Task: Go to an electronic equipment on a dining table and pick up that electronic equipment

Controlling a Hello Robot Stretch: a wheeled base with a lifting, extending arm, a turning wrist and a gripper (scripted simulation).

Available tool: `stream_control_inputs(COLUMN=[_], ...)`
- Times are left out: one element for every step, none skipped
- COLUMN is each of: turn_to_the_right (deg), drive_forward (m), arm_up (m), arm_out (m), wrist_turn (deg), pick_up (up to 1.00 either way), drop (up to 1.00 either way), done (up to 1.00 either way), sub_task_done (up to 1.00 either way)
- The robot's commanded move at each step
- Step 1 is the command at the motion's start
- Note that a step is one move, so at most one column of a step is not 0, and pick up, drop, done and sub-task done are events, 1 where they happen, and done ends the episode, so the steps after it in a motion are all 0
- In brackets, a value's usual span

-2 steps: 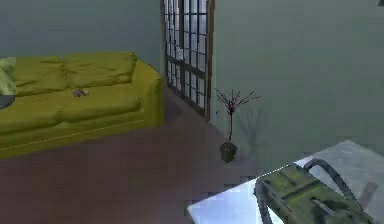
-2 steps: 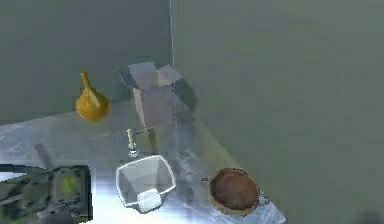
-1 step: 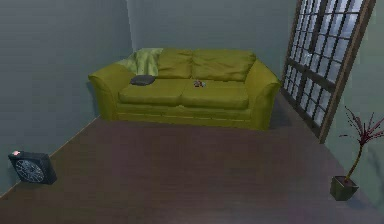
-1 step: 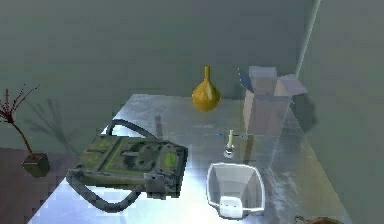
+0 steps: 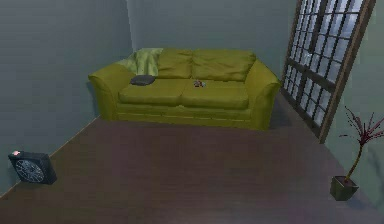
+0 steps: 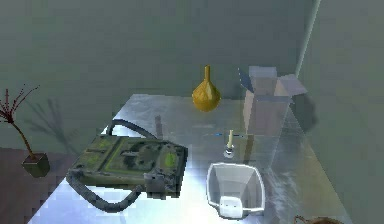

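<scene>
Electronic equipment [image 6: 135,160], a flat olive-green unit with knobs on its top face and a dark loop of cord or strap curling round its ends, lies on the pale, glossy dining table [image 6: 195,125] in the arm side view, toward the table's left near corner. Just to its right you have a white open-topped container [image 6: 235,188] standing upright on the same top, with a small slim upright object [image 6: 229,145] a little beyond it. Farther back on the table you'll find a yellow gourd-shaped vase [image 6: 206,90] and, to its right, an open cardboard box [image 6: 265,100] with its flaps up. Off the table's left edge a potted plant [image 6: 22,125] with bare reddish twigs stands on the dark floor.

You cannot tell from these views how the gripper's fingers are set.

Looking ahead, you face a yellow-green sofa [image 5: 185,88] against the far wall, with a lighter green throw [image 5: 148,60] on its left end and a dark flat item [image 5: 143,80] on the seat. A tall gridded window [image 5: 325,55] fills the right wall, and a dark fan-like box [image 5: 32,167] sits on the floor at the left.
</scene>
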Motion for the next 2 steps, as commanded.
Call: stream_control_inputs(turn_to_the_right=[0.0,0.0], drive_forward=[0.00,0.00], arm_up=[0.32,0.00], arm_out=[0.00,0.20], wrist_turn=[0.0,0.0], pick_up=[0.00,0.00], drop=[0.00,0.00], done=[0.00,0.00], sub_task_done=[0.00,0.00])
